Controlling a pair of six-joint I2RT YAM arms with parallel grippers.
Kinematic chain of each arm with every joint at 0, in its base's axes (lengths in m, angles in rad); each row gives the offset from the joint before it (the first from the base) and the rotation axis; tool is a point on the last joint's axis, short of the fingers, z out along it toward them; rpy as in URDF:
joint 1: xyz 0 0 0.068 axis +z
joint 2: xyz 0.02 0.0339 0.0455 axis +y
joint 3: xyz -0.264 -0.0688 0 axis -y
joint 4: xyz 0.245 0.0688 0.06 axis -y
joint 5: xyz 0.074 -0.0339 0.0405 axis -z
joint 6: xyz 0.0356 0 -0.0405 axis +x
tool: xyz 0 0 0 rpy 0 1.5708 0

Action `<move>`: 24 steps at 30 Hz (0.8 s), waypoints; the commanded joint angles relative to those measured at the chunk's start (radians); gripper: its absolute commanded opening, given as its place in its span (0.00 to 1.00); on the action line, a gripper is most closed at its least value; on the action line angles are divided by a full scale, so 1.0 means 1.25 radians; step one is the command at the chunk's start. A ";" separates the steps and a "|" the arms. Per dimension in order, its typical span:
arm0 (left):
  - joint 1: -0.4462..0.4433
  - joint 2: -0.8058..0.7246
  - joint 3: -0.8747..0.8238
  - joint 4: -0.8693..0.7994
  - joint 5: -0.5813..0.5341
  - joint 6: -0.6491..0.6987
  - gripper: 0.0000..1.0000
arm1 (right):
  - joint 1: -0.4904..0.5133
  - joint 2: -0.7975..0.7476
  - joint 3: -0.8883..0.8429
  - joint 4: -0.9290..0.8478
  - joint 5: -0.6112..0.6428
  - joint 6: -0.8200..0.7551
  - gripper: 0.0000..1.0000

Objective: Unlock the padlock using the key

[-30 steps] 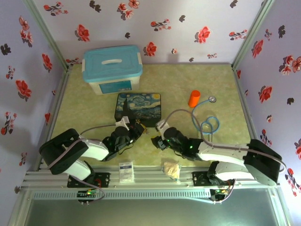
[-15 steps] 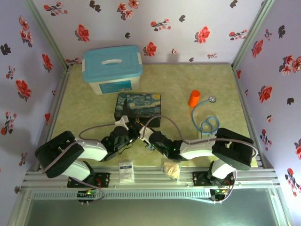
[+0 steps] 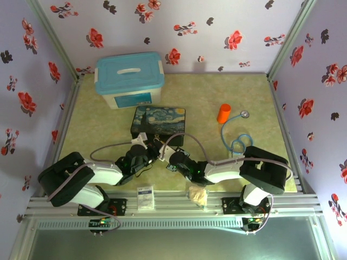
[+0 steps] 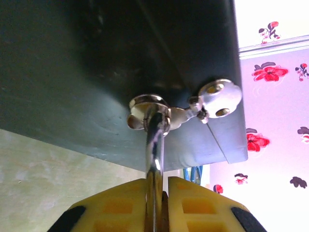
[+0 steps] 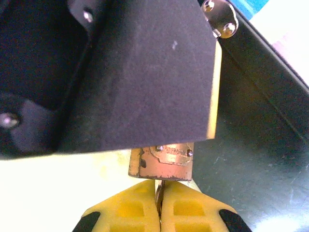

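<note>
The right gripper (image 5: 159, 194) is pinching the key (image 5: 158, 188), a thin dark sliver, between yellow fingers (image 5: 128, 210) directly below the padlock (image 5: 161, 163). The key's tip is meeting the padlock's brass underside. A wide black slab (image 5: 145, 72) is covering the padlock's top. Right of the padlock, a dark box wall (image 5: 256, 159) is carrying a silver two-screw plate (image 5: 219, 18).

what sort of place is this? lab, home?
Likely a staged robot test cell, not a home: flower-papered walls box in a green tabletop, an aluminium rail spans the near edge, plus loose props like the teal-lidded bin.
</note>
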 commanded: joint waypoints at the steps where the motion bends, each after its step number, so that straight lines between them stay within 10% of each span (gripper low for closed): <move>1: -0.006 -0.023 -0.002 0.044 0.016 0.009 0.00 | -0.023 -0.015 -0.004 0.059 -0.091 0.063 0.00; 16: -0.010 -0.017 -0.020 0.023 0.028 0.022 0.12 | -0.229 -0.060 -0.058 0.162 -0.623 0.358 0.00; 24: -0.010 -0.005 -0.026 0.010 0.027 0.039 0.29 | -0.235 -0.066 -0.023 0.053 -0.650 0.365 0.00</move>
